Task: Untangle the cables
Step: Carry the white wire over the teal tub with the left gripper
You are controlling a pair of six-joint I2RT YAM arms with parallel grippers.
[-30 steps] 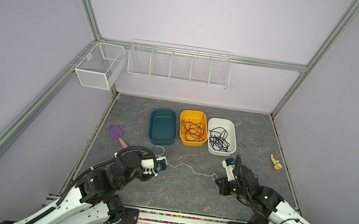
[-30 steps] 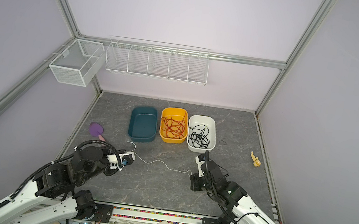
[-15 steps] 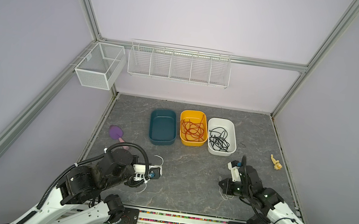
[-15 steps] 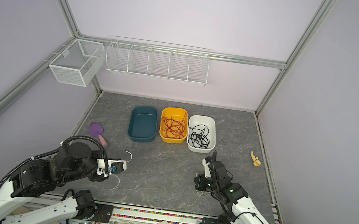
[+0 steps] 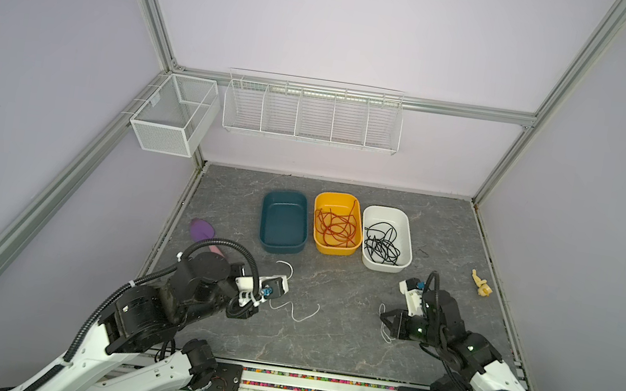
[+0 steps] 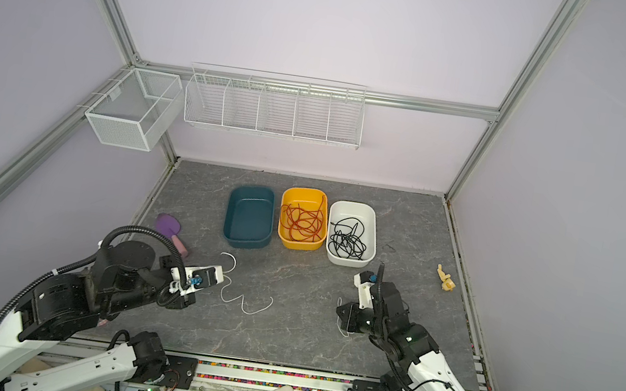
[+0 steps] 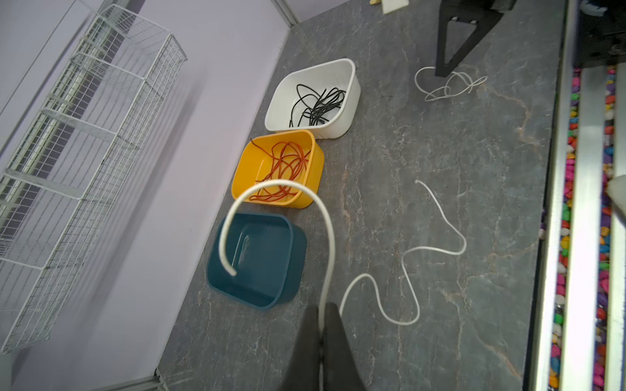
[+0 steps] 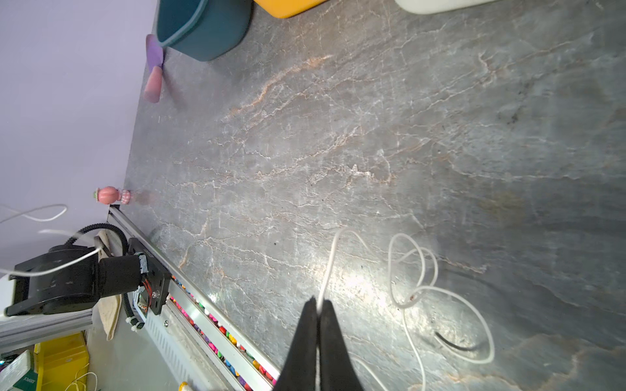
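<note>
Left gripper (image 7: pixel 321 306) and right gripper (image 8: pixel 317 301) are each clamped on a white cable.
First white cable (image 7: pixel 333 243) is trailed at lower left in both top views, second white cable (image 8: pixel 329 264) looped at lower right; red-orange cables (image 5: pixel 335 229) are kept in the yellow bin (image 5: pixel 337 249), black cables (image 5: pixel 379 244) in the white bin (image 5: pixel 384 267), mid-frame.
</note>
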